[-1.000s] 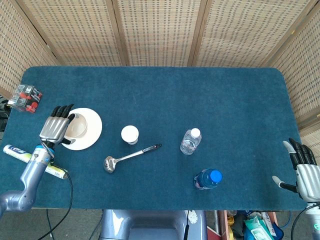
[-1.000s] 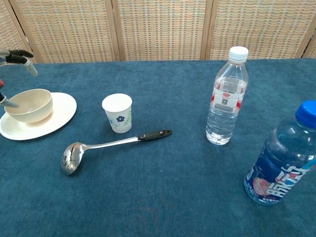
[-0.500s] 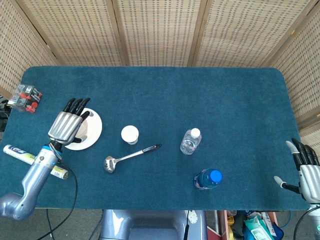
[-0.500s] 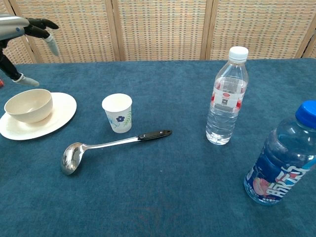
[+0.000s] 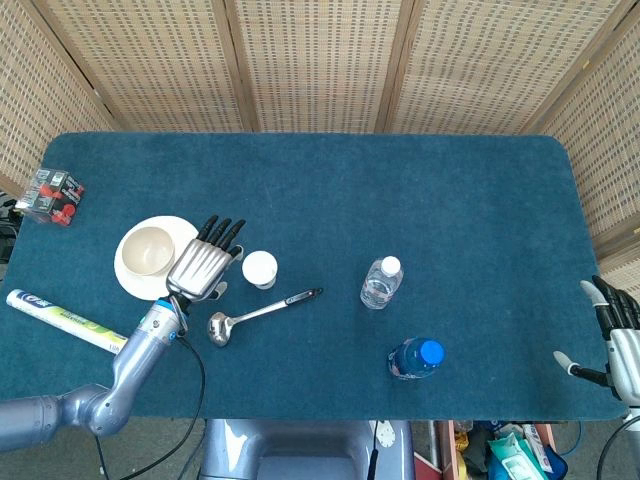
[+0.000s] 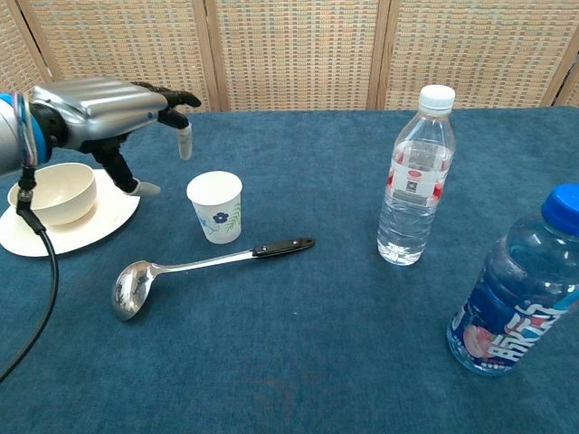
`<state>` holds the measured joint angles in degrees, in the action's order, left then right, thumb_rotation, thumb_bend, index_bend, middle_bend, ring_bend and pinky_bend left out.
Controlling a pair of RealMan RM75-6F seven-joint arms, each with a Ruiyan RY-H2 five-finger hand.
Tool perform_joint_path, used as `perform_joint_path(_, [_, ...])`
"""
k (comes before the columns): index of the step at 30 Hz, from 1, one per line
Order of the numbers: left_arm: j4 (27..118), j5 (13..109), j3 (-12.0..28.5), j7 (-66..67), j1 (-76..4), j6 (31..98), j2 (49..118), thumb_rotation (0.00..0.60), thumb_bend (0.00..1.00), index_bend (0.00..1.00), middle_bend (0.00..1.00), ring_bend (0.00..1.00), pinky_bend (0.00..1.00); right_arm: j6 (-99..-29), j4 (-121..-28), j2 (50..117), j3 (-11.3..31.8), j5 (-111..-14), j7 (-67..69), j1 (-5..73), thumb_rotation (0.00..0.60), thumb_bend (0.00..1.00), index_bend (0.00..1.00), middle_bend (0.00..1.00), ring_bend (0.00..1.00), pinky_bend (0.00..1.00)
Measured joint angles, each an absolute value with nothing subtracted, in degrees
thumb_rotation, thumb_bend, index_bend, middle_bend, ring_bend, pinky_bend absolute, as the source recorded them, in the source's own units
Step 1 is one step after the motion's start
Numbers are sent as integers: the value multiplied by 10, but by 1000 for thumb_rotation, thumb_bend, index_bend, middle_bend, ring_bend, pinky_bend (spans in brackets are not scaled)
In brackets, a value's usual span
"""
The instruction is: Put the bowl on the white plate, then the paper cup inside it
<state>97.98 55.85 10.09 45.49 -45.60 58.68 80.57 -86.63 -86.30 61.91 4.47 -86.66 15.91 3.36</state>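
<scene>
The cream bowl [image 5: 149,250] [image 6: 53,192] sits on the white plate [image 5: 128,280] [image 6: 101,217] at the table's left. A white paper cup [image 5: 260,268] [image 6: 216,206] with a blue flower print stands upright just right of the plate. My left hand [image 5: 202,264] [image 6: 109,104] hovers open between plate and cup, fingers spread, holding nothing; its fingertips reach close to the cup's left side. My right hand [image 5: 620,335] is open at the table's far right edge, away from everything.
A metal ladle [image 5: 258,313] [image 6: 201,268] lies in front of the cup. A clear water bottle [image 5: 381,282] [image 6: 414,176] and a blue bottle [image 5: 414,357] [image 6: 515,291] stand to the right. A tube [image 5: 60,317] and a small box [image 5: 52,196] lie at the left edge.
My left hand has let go of the bowl, lifted off it and swung right, from over the plate to beside the paper cup. The bowl stays on the plate.
</scene>
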Motion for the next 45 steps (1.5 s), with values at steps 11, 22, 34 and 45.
perform_joint_path(11, [946, 496, 92, 514, -503, 594, 873, 600, 375, 389, 0, 0, 0, -863, -853, 617, 45, -866, 184, 34, 600, 142, 9, 0, 0, 0])
perform_joint_path(22, [943, 479, 81, 520, -511, 605, 878, 600, 381, 408, 0, 0, 0, -863, -849, 616, 45, -866, 194, 34, 600, 142, 9, 0, 0, 0])
perform_joint_path(34, [914, 479, 69, 504, -517, 598, 894, 600, 395, 412, 0, 0, 0, -862, -848, 616, 45, -865, 196, 34, 600, 142, 9, 0, 0, 0])
perform_joint_path(45, [872, 473, 61, 506, -527, 592, 925, 600, 423, 565, 0, 0, 0, -860, -846, 617, 46, -864, 200, 35, 600, 142, 9, 0, 0, 0])
